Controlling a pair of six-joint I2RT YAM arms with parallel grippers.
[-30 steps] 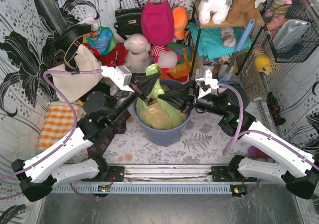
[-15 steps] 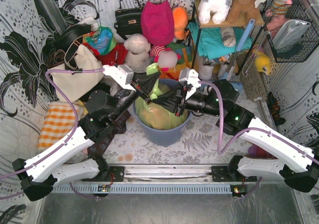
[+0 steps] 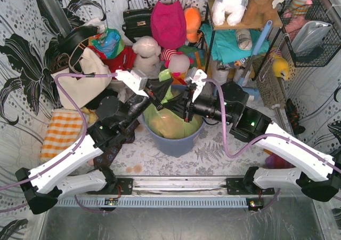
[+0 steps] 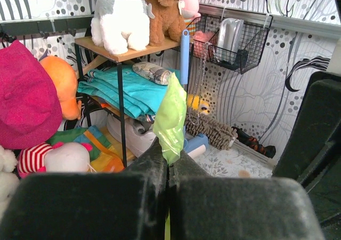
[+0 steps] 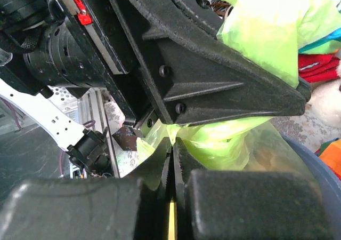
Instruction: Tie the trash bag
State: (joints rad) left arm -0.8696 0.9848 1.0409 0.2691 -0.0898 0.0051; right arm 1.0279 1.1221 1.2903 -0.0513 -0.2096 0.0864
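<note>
The lime-green trash bag (image 3: 169, 121) sits in the blue-grey bin (image 3: 176, 141), with orange-brown paper showing through. My left gripper (image 3: 158, 88) is shut on a corner flap of the trash bag, which sticks up past its tips in the left wrist view (image 4: 170, 120). My right gripper (image 3: 180, 102) is shut on another flap of the trash bag (image 5: 266, 42), pinched right under the left gripper's black fingers (image 5: 213, 85). The two grippers cross close together above the bin's mouth.
A cream tote bag (image 3: 80, 82) stands at left beside an orange checked cloth (image 3: 59, 132). Stuffed toys, a pink bag (image 3: 168, 22) and a black handbag (image 3: 136, 18) crowd the back. A shelf with toys and teal cloth (image 3: 234, 42) stands back right; a wire basket (image 3: 311, 37) hangs on the right wall.
My right gripper has turned a little over the bin, keeping its bag flap under the left gripper. The left gripper has stayed about where it was with its flap.
</note>
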